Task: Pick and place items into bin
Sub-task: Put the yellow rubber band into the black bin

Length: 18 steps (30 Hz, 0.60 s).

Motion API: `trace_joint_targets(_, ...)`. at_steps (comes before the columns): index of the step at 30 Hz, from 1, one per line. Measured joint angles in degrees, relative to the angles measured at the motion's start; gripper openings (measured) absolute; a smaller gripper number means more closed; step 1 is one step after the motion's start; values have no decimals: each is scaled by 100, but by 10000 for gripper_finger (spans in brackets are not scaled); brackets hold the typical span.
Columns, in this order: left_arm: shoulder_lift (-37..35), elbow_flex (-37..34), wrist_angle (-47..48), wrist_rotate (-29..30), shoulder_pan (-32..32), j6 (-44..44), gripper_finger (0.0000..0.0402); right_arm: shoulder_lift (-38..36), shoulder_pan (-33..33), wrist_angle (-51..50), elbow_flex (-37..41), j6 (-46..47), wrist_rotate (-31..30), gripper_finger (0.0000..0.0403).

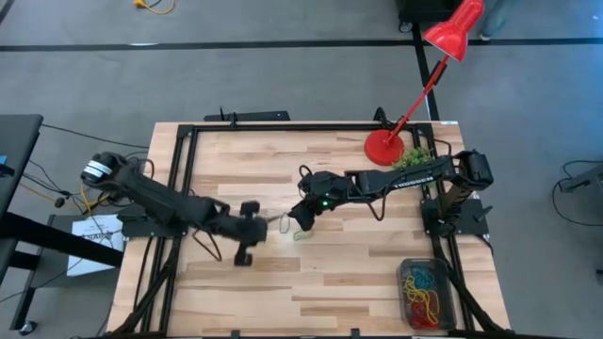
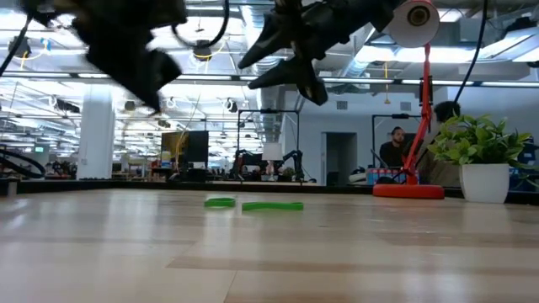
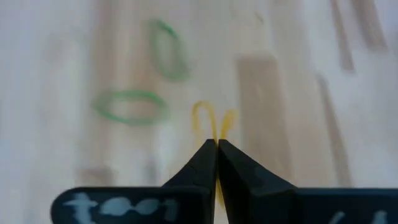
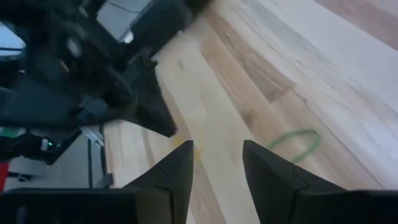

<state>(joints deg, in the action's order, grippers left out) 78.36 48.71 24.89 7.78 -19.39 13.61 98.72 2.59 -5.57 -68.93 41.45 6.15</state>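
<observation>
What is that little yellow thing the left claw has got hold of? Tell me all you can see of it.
It is a thin yellow loop, rubbery-looking like a small elastic band. The left gripper is shut on one end of it; the free part sticks out past the fingertips as a narrow, bent oval. It hangs over the wooden table, near two green loops.

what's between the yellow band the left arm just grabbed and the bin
The left gripper, fingers shut on the yellow band, is mid-table. The bin sits at the table's near right corner. The right gripper hovers open just beside it, roughly toward the bin; otherwise only a green loop and bare wood lie between.
</observation>
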Motion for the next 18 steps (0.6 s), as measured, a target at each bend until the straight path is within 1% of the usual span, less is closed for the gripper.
trace_joint_targets(2, -150, 59, -58, 237, 240, -107, 0, 0, 0, 126, 0, 0, 0, 136)
trace_joint_targets(4, -233, 82, -140, 348, 490, -181, 0, -2, 0, 276, 0, -2, 0, 137)
trace_joint_targets(9, -305, 102, -780, 427, 1038, -340, 0, -2, 0, 561, 0, -257, -7, 131)
trace_joint_targets(12, -301, 102, -1264, 400, 1254, -446, 0, -2, 0, 622, 0, -438, -66, 128)
trace_joint_targets(14, -301, 104, -1531, 348, 1363, -564, 0, -2, 0, 599, 0, -554, -245, 126)
trace_joint_targets(18, -298, 100, -1672, 301, 1479, -645, 0, -15, 7, 557, 0, -900, -718, 125)
